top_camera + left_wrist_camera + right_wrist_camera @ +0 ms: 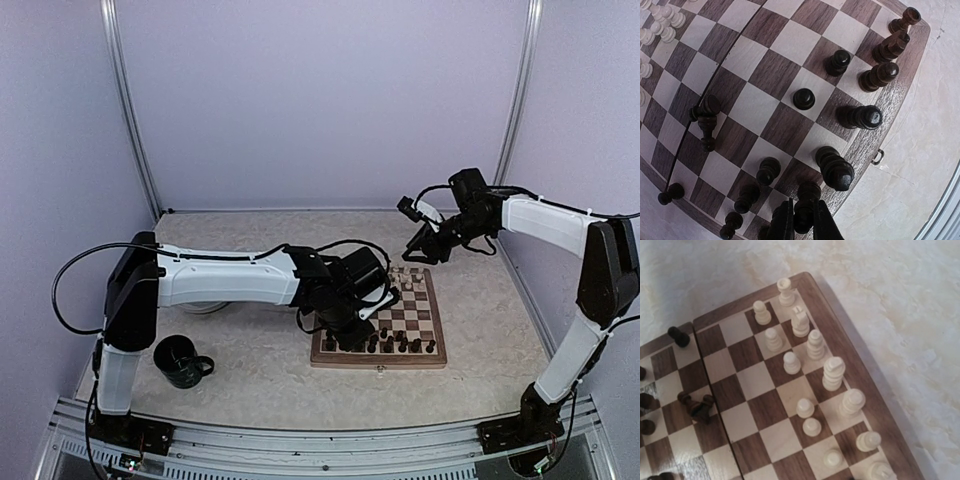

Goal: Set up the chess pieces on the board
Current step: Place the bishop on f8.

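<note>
The board (380,362) lies right of the table's middle. Dark chess pieces (385,343) stand along its near rows and cream chess pieces (410,275) along its far rows. My left gripper (804,223) is shut on one upright dark piece (807,200) at the board's near edge (900,95), beside a tall dark piece (835,167). Two dark pieces (707,120) lie toppled mid-board. My right gripper (412,248) hovers above the far edge, open and holding nothing. Its fingers are out of the right wrist view, which shows the cream pieces (832,372) in two rows.
A dark mug (183,360) stands near the left arm's base. A round plate's edge (205,306) shows under the left forearm. One dark piece (679,336) stands at the board's far side edge. A small clasp (879,157) sits on the front rim.
</note>
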`<action>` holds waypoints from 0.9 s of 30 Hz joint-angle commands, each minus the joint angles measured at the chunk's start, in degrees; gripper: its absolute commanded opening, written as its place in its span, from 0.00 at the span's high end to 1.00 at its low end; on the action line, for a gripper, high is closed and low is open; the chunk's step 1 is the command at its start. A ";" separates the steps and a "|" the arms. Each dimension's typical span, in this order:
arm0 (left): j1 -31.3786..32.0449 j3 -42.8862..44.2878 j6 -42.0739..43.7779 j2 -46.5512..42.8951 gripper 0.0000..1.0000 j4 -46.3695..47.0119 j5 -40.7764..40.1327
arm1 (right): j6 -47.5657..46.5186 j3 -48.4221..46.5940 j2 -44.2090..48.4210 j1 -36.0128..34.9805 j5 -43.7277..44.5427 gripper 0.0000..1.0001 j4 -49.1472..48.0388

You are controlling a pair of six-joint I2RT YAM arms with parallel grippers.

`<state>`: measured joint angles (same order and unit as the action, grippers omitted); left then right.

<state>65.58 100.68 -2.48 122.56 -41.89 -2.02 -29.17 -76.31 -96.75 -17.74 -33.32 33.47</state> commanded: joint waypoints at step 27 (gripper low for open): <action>0.37 4.70 0.28 3.47 0.86 -3.00 -1.78 | -0.98 0.51 -1.25 -0.39 -0.87 0.60 1.15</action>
<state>65.63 103.63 -2.50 125.08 -43.51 -2.76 -29.76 -76.31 -97.38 -17.74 -33.41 33.54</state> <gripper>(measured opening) 0.147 0.403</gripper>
